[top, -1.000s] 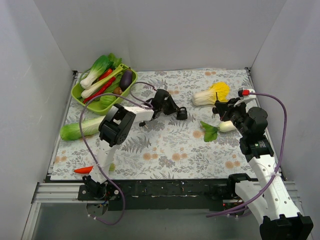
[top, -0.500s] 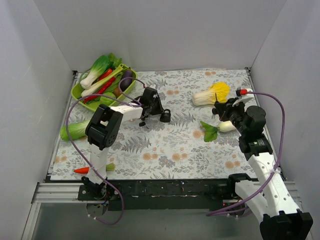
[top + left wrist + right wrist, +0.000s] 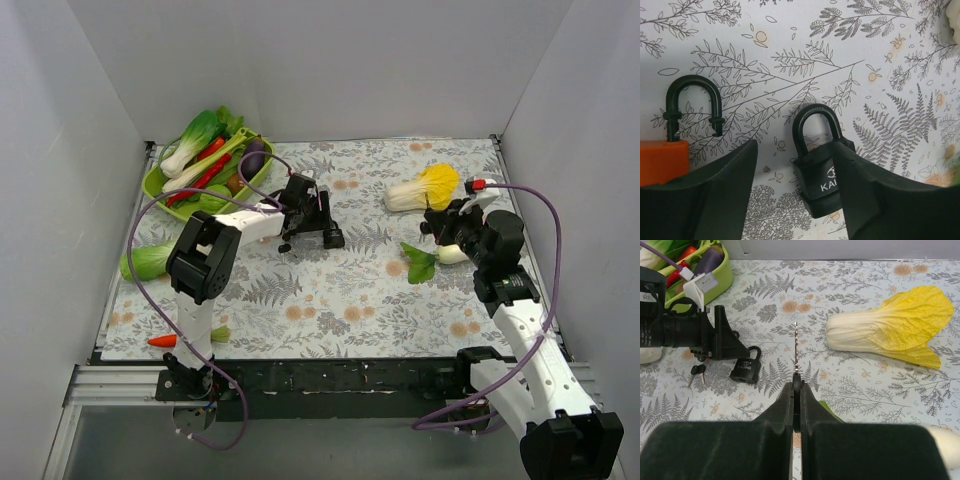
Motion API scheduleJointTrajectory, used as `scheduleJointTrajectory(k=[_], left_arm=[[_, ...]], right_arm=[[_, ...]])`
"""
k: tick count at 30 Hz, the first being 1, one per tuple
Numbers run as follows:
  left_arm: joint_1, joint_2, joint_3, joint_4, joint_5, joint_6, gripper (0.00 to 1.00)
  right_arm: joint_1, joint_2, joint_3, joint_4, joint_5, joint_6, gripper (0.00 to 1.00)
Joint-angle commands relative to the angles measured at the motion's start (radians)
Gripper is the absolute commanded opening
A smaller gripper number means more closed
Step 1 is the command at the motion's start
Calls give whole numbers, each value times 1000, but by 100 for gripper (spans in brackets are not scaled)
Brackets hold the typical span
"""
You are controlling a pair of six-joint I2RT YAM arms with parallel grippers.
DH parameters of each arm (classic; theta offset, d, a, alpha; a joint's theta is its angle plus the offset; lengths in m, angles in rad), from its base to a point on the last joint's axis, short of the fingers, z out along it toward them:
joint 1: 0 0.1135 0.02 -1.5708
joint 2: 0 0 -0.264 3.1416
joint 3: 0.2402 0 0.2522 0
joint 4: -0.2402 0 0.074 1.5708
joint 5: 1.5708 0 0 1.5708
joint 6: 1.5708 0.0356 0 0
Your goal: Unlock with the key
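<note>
Comparing with a second ago, the left gripper (image 3: 795, 145) has swung back towards its own side and dragged the padlock (image 3: 822, 185) with it, so the lock now lies farther from the right gripper (image 3: 796, 390). Its fingers (image 3: 700, 195) are spread; the padlock sits between them, body against and partly hidden behind the right-hand finger, shackle pointing out past the tips, and nothing clamps it. The right gripper's fingers (image 3: 740, 440) are pressed together on the key (image 3: 795, 347), whose blade juts straight ahead of the tips, well short of the lock. The lock probably needs steadying before the key can go in. No view shows the keyhole. Beside the left-hand finger stands a second black shackle (image 3: 692, 107) over an orange block (image 3: 662, 155), cut off by that finger
</note>
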Motion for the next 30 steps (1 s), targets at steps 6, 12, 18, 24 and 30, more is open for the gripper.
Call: scheduleJointTrajectory(k=[6, 12, 18, 24, 30], left_arm=[[-1, -148, 1, -60, -26, 7, 91], [-4, -266, -5, -49, -41, -47, 96], [-4, -347, -34, -24, 139, -242, 94], [-7, -368, -119, 40, 273, -486, 94], [-8, -348, -151, 58, 327, -569, 94]], right_arm=[[1, 38, -13, 77, -88, 6, 1], [66, 91, -9, 100, -120, -46, 1], [290, 198, 25, 97, 111, -143, 1], [477, 340, 97, 118, 349, -226, 1], [596, 470, 191, 140, 521, -330, 1]])
